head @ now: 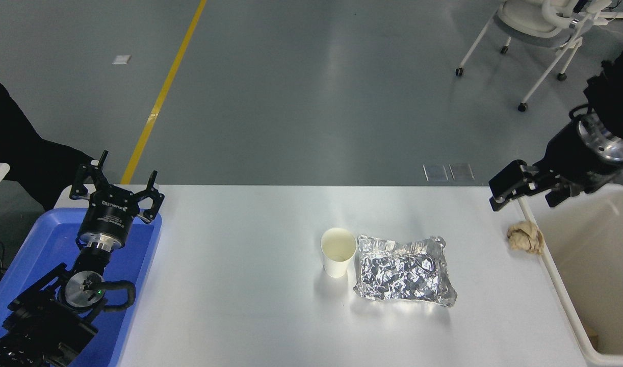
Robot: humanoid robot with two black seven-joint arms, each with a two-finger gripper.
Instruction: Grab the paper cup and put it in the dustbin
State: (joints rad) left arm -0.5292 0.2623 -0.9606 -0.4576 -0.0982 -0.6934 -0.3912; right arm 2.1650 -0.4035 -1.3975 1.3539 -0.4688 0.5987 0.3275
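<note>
The white paper cup [338,251] stands upright near the middle of the white table [240,285], mouth up, touching nothing but the table. The off-white dustbin [561,290] sits off the table's right end, only its left part in view. My right gripper [524,196] hangs open and empty above the bin's near-left rim at the table's far right corner, well to the right of the cup. My left gripper [117,191] is parked open over the blue tray [36,244] at the lower left.
A crumpled silver foil packet [404,270] lies just right of the cup. A crumpled brown paper ball [525,237] rests at the table's right edge against the bin. A white wheeled chair [541,30] stands on the floor beyond. A dark-clothed person [5,137] is at the left edge.
</note>
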